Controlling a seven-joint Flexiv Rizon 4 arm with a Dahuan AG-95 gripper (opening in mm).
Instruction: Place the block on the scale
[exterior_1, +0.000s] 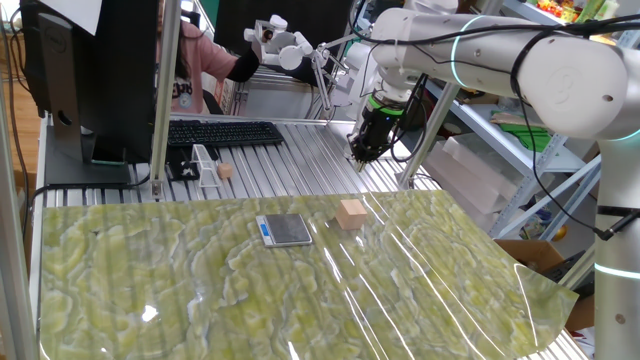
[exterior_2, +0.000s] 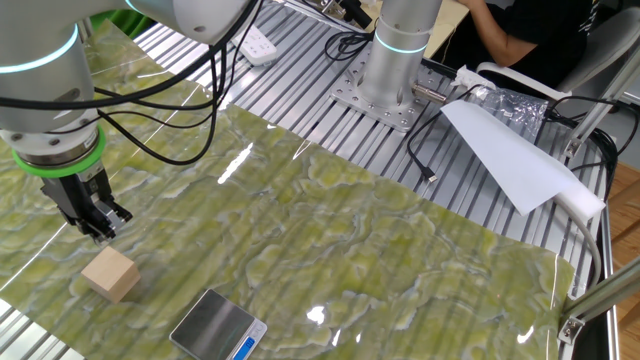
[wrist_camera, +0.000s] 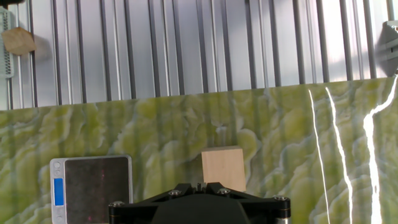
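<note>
Green marbled mat (exterior_1: 200, 290), block (exterior_1: 351, 214) beside scale (exterior_1: 285, 230), pincer (exterior_2: 103, 227) aloft, closed and empty

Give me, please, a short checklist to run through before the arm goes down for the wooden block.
1. Wooden block free on the green mat, apart from the scale: ok.
2. Digital scale plate bare, ready to receive: ok.
3. Gripper holds nothing: ok.
4. Gripper above the block: ok.
5. Fingers wide enough for the block: not yet.
6. Small tan cube and keyboard away from the path: ok.
</note>
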